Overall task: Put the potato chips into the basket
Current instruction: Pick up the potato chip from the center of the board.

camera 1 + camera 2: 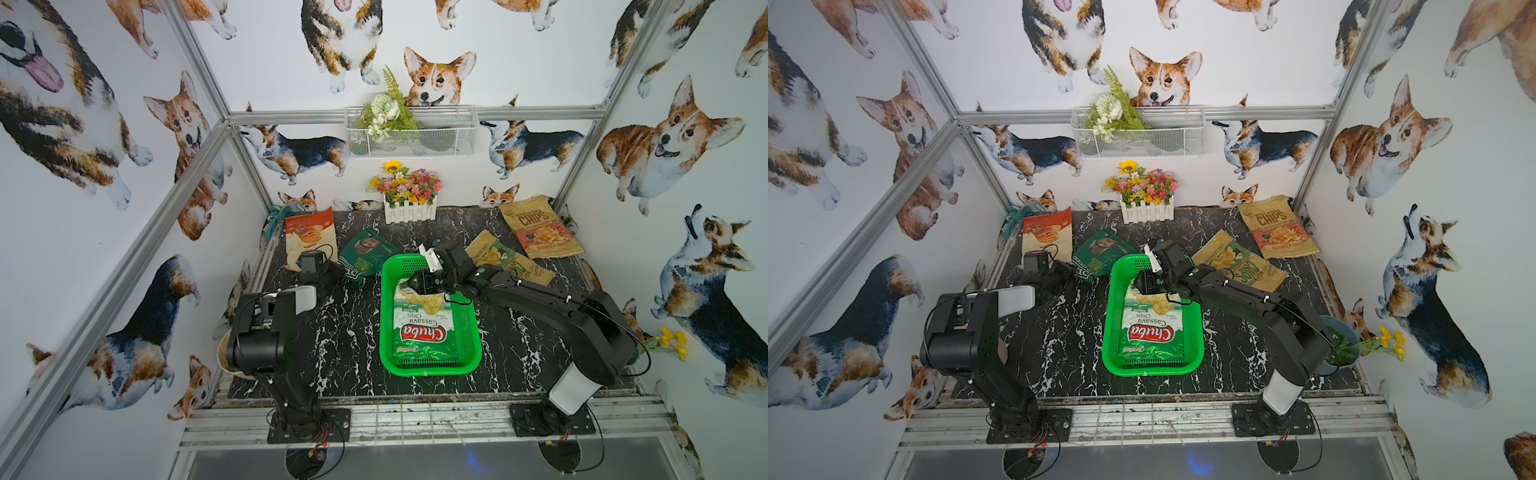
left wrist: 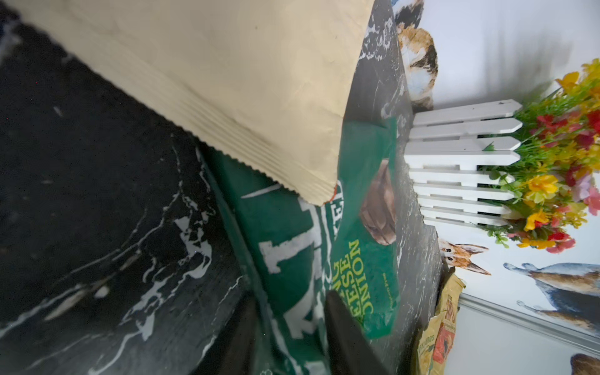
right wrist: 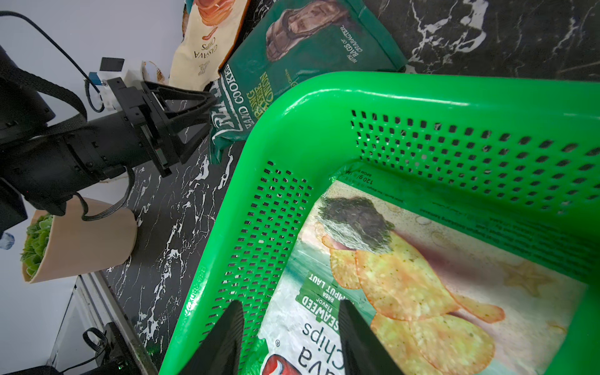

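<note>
Green basket holds the white-green Chuba bag, lying flat.

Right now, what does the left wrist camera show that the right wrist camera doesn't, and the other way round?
Left wrist only: the white fence planter with flowers and a tan CHIPS bag. Right wrist only: the green basket holding the Chuba bag, and a potted plant. Both: the dark green bag, the cream bag, the black marble table.
</note>
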Action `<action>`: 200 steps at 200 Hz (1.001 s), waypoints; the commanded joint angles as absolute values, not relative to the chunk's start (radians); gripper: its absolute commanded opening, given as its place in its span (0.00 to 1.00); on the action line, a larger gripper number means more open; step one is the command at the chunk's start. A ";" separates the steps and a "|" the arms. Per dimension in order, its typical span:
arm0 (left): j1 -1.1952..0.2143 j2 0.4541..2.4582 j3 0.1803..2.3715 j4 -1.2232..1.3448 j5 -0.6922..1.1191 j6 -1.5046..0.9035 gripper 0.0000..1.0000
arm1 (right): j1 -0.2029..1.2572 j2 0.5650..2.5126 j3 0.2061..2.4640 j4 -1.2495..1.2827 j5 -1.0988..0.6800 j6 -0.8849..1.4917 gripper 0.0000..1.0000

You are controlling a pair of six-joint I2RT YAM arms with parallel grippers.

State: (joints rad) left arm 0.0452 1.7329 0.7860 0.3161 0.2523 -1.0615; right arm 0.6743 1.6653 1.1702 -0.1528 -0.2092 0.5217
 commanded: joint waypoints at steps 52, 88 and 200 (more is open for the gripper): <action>0.042 1.517 0.830 0.286 0.299 -1.022 0.00 | 0.670 1.606 1.125 -0.112 -0.182 0.546 0.51; 0.027 1.391 1.095 0.001 0.271 -0.795 0.00 | 0.666 1.600 1.142 -0.113 -0.169 0.540 0.51; -0.111 1.369 1.322 -0.135 0.932 -0.490 0.00 | 0.552 1.566 1.148 -0.108 -0.227 0.560 0.51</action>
State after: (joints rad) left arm -0.0887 1.3979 1.4300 -0.3157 0.5014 -0.4690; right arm 0.5945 1.5829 1.1454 -0.1383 -0.1772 0.5400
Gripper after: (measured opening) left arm 0.072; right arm 0.506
